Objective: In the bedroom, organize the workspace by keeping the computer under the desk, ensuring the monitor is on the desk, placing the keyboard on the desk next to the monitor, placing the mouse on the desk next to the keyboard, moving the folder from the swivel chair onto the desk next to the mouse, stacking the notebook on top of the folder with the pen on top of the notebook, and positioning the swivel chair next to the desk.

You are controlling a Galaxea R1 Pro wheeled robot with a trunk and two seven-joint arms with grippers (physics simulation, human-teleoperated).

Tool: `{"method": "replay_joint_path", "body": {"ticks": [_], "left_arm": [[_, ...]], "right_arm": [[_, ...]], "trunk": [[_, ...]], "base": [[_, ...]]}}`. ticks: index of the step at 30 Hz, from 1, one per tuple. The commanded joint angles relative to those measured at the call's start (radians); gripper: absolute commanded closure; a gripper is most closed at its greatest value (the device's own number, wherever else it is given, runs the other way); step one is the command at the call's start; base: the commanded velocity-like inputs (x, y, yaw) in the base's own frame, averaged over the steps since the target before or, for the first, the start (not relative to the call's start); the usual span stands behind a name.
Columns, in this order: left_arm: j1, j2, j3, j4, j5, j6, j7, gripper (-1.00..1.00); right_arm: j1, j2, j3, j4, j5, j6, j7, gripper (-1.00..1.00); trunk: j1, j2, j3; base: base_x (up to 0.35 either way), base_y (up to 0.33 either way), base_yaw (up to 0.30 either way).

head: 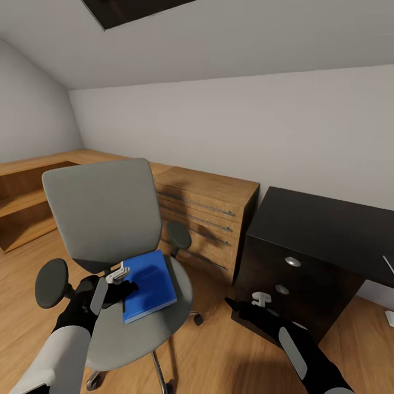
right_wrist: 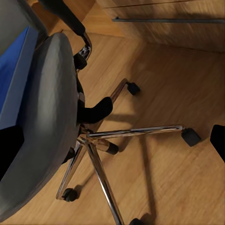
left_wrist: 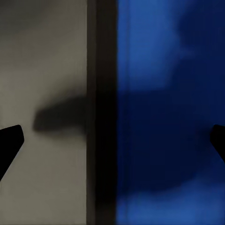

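One bright-blue rectangular folder (head: 149,285) lies flat on the seat of the grey padded swivel chair (head: 98,219), toward the seat's front-right edge. The left gripper (head: 121,275) sits at the folder's left edge; the left wrist view places its fingers (left_wrist: 10,140) spread wide apart, one over the grey seat and one over the blue cover (left_wrist: 168,112), closed on nothing. The right gripper (head: 257,302) hangs clear of the chair, in front of the dark drawer unit (head: 290,284) of the black worktop (head: 328,224); its fingers (right_wrist: 218,140) stand released above the chrome five-star base (right_wrist: 98,140). A light-wood dresser (head: 210,219) stands between chair and drawer unit, against the wall.
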Motion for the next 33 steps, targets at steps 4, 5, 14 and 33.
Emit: {"method": "replay_joint_path", "body": {"ticks": [4, 5, 14, 33], "left_arm": [[0.0, 0.0, 0.004, 0.028, 0.006, 0.005, 0.01, -1.0], [0.0, 0.0, 0.004, 0.028, 0.006, 0.005, 0.01, -1.0], [0.0, 0.0, 0.004, 0.028, 0.007, 0.005, 0.01, -1.0], [0.0, -0.001, 0.002, 0.028, 0.008, 0.005, 0.01, -1.0]], "right_arm": [[0.0, -0.001, 0.001, -0.001, -0.011, 0.008, -0.001, -1.0], [0.0, -0.001, 0.001, -0.001, -0.011, 0.008, -0.001, -1.0], [0.0, 0.001, 0.001, -0.001, -0.012, 0.008, 0.0, -1.0], [0.0, 0.001, 0.001, 0.001, -0.012, 0.008, -0.001, -1.0]], "trunk": [[0.0, 0.0, -0.001], [0.0, 0.0, -0.001], [0.0, 0.0, 0.006], [0.0, 0.0, 0.013]], "base": [[0.0, 0.0, -0.002], [0.0, 0.0, -0.045], [0.0, 0.0, -0.133], [0.0, 0.0, -0.051]]}}
